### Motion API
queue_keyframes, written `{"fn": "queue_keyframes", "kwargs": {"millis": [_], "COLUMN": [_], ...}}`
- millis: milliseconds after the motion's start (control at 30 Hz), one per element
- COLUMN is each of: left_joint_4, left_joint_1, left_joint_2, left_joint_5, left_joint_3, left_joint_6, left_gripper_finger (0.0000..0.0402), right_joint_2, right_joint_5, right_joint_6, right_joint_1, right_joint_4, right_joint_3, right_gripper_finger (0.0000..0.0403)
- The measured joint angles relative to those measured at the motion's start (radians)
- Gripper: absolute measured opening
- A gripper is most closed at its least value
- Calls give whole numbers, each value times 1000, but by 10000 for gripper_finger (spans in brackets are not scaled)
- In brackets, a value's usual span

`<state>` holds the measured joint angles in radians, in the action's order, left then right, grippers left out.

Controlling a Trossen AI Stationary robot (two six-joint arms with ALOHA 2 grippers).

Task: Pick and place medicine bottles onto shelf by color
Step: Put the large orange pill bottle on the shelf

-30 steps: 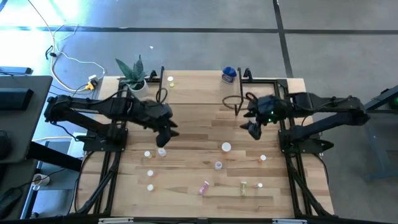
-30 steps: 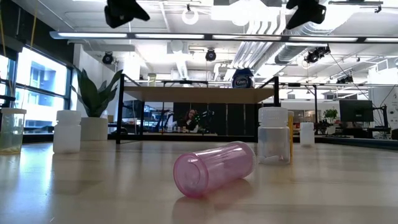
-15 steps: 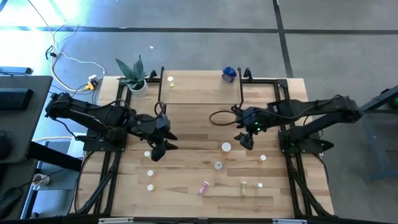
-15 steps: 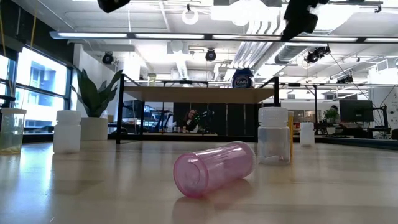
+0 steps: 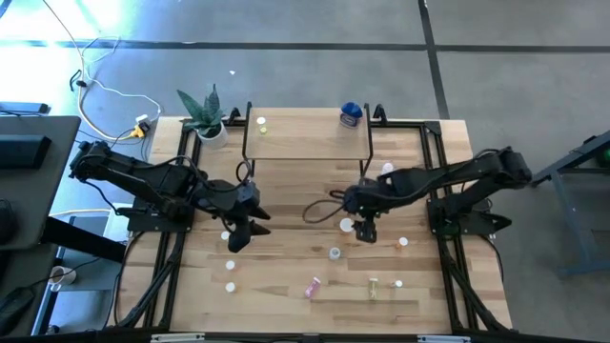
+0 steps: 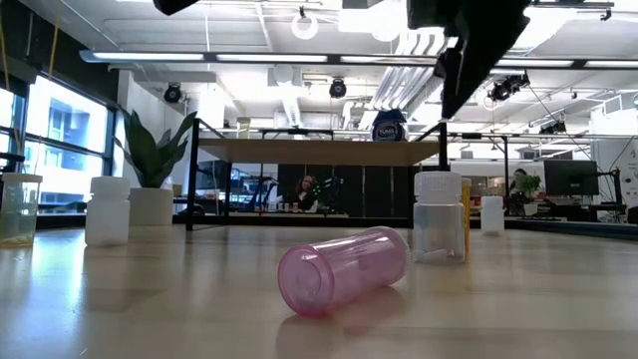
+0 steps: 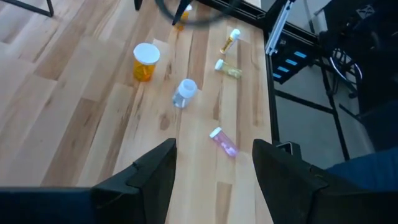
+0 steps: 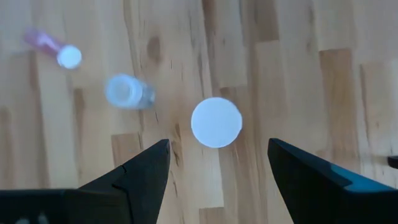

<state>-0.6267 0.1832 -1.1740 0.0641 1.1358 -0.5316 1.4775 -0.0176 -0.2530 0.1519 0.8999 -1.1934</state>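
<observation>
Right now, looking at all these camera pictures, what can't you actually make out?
- Small bottles near the table's front edge, high view: too tiny to tell colours or labels.
- Blue bottle on the shelf, low view: label too small to read.
- White-capped bottle under the open right gripper, right wrist view: the cap hides its body.
- Left gripper, low view: nearly all cut off by the top edge.

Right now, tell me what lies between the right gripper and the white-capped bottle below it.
Nothing: in the right wrist view the open right gripper looks down on the white-capped bottle, with only bare table between its fingers.
</observation>
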Motion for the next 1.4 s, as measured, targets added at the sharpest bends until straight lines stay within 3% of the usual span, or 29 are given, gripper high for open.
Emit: {"fn": "queue_keyframes", "kwargs": {"millis": [400,1033,1400], "left_joint_4": [-4,-6,-9], "left_joint_1": [2,2,2], "left_joint_2": [0,0,0], "left_joint_5": [0,0,0], "left_joint_3": [0,0,0], "left_joint_6": [11,12,37], "left_gripper_finger": [200,200,200], "right_joint_2": [155,271,266], "right_joint_5": [-38,-31,-9], "right_joint_6": [2,-12,-43], "right_joint_1": [20,19,18], "right_joint_4": [-47,-94,-74], "right_joint_3": [0,0,-5], "right_gripper_finger": [262,261,182]}}
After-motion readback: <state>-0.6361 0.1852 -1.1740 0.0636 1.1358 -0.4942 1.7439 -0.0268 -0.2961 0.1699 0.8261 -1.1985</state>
